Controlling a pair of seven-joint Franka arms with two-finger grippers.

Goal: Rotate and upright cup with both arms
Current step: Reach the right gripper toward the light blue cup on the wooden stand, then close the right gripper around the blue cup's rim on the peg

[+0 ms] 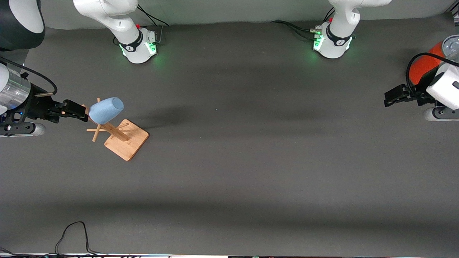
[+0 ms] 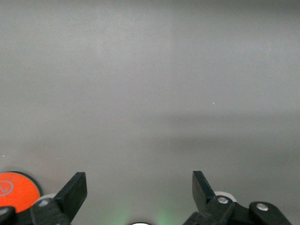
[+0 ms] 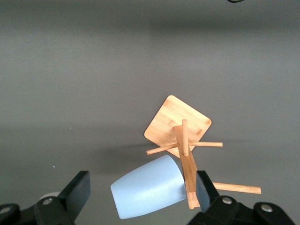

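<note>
The light-blue cup hangs tilted on a peg of a wooden rack toward the right arm's end of the table. My right gripper is open well above the cup. In the right wrist view the cup shows between my open right gripper's two fingers, without visible contact, against the rack's post. My left gripper waits open and empty over the left arm's end of the table; it also shows in the left wrist view.
An orange-red can stands by the left gripper at the left arm's end of the table and shows in the left wrist view. A black cable loops at the table edge nearest the front camera.
</note>
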